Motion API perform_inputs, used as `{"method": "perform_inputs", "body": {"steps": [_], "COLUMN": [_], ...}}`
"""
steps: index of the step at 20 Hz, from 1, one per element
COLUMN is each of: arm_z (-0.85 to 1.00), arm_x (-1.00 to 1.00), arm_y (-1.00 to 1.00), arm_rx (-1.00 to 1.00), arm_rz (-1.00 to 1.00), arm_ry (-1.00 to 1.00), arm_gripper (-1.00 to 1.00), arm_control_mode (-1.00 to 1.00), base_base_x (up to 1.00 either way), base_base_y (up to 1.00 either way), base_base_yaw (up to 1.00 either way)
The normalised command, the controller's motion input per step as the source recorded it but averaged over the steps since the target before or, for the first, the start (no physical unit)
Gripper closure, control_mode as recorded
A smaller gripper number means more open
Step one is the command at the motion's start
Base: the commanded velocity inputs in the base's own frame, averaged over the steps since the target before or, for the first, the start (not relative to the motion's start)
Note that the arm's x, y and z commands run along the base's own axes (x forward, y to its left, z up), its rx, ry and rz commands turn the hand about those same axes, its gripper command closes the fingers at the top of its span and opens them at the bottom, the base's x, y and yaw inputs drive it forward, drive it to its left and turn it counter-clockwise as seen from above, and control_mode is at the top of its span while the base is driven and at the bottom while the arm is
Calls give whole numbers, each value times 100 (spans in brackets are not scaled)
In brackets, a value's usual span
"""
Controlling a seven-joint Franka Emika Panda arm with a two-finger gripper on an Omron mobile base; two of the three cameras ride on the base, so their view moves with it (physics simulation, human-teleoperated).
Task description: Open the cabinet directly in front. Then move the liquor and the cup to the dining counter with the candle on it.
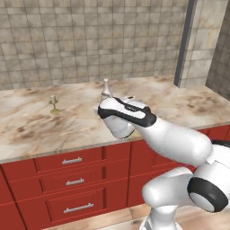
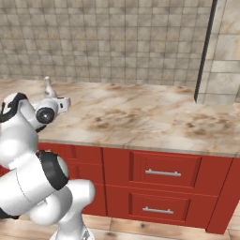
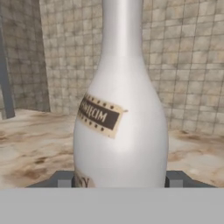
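The liquor, a pale bottle with a dark label band, stands upright between my fingertips, and my gripper is shut on its wide body. Its slim neck rises behind my hand over the dining counter, and the same neck of the liquor pokes up beside the hand in the right base view. The candle on its small stemmed holder stands on that counter, to the bottle's left. The bottle's base is hidden, so I cannot tell whether it touches the marble. The cup and the cabinet are out of view.
Red drawer fronts with horizontal silver handles run below the marble top. A tiled wall backs the counter. A beige pillar with a dark vertical edge juts out at the right end. Bare marble stretches right of the bottle.
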Motion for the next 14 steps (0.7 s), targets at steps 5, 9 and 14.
{"method": "perform_inputs", "body": {"steps": [5,9,14], "arm_z": [-7,-2,-21], "arm_x": [48,2,5], "arm_y": [0,0,0], "arm_rx": [0,0,0], "arm_rz": [0,0,0], "arm_ry": [2,0,0], "arm_gripper": [100,100,100], "arm_control_mode": [-100,-100,-100], "base_base_x": [0,0,0], "base_base_y": [0,0,0], "base_base_yaw": [0,0,0]}}
